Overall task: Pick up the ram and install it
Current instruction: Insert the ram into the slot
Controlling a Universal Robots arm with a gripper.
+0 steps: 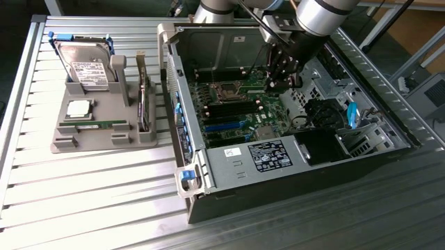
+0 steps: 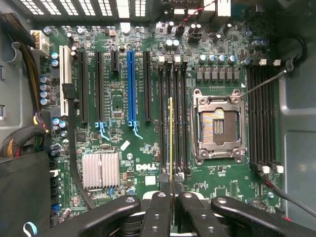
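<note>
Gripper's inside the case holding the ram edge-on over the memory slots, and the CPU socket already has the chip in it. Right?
Not quite. The CPU socket is empty: the wrist view shows its bare contact grid, and the exterior view shows the CPU on the grey holder outside the case. The rest holds: the gripper is inside the case, holding the ram edge-on over the memory slots.

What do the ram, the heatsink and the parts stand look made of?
Ram, gripped edge-on over the slots: a thin board with a yellowish edge, likely laminate. Heatsink: bare finned metal with a bright silvery sheen, probably aluminium. Parts stand: matte grey and blocky, probably plastic.
</note>
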